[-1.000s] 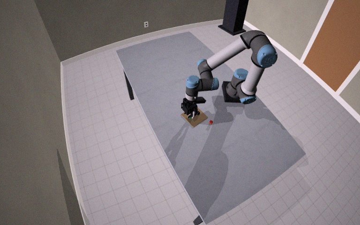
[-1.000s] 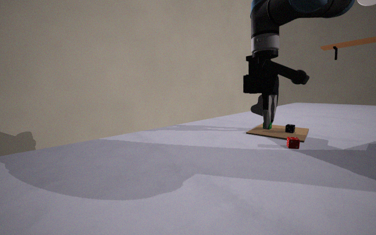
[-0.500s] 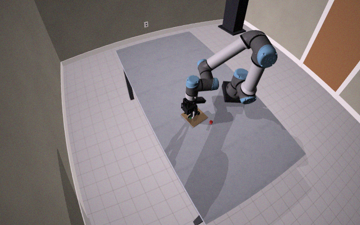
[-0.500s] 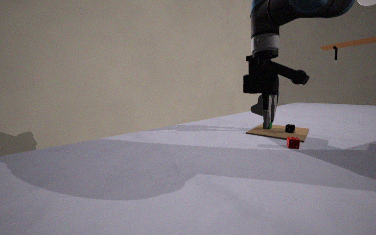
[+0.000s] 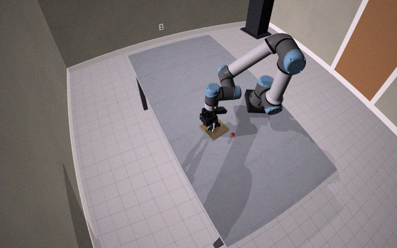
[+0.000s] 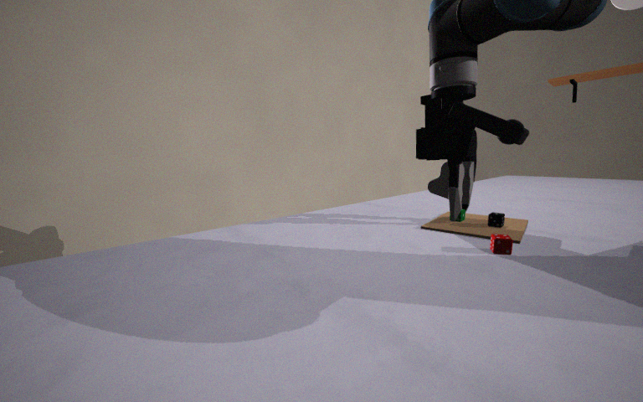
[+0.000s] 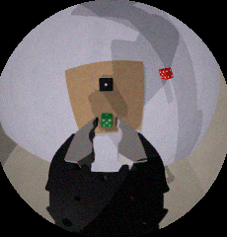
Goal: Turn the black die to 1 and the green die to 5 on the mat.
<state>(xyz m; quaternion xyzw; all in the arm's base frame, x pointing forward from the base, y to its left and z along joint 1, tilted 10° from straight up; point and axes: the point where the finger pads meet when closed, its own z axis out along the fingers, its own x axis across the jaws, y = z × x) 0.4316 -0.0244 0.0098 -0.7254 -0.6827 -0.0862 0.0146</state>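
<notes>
The green die point(image 7: 108, 120) point(image 6: 460, 214) sits flat on the brown mat point(image 7: 79, 89) point(image 6: 511, 226) point(image 5: 223, 130) near its close edge, several pips on top. My gripper point(image 7: 107, 118) point(image 6: 458, 211) point(image 5: 212, 126) stands straight down around it, fingers slightly apart with a small gap on each side of the die. The black die point(image 7: 106, 84) point(image 6: 496, 219) sits flat on the mat farther in, one white pip on top. The red die point(image 7: 166, 73) point(image 6: 501, 244) point(image 5: 232, 134) sits on the grey table just off the mat's edge.
The grey table point(image 5: 176, 76) runs long, with its left edge a short way from the mat. The arm's base point(image 5: 254, 104) stands on the table behind the mat. A dark pillar point(image 5: 257, 18) stands beyond the far end.
</notes>
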